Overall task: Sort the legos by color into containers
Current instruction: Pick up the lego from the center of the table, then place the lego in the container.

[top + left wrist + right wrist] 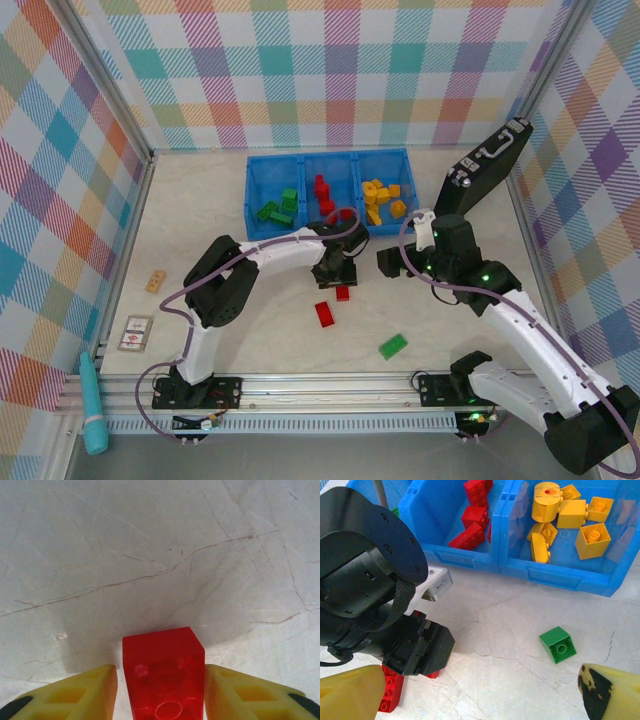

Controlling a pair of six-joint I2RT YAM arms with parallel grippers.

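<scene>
Elbow bent, the left arm reaches over the table (150,555) with the left gripper (161,690) pointing down, its yellow fingers (90,690) flanking a red lego (163,662) lying there, possibly just touching it, while the right gripper (480,690) hovers nearby, spread wide.

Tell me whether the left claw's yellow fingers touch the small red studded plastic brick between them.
Cannot tell. Left wrist view: fingers closely flank the red brick; neither contact nor gap is plain.

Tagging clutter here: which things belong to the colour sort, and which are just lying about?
Job: blue bin, sorted bricks, long red brick, small red brick, loose green brick.
Lying about: black case, teal tool, tan block, card.
</scene>
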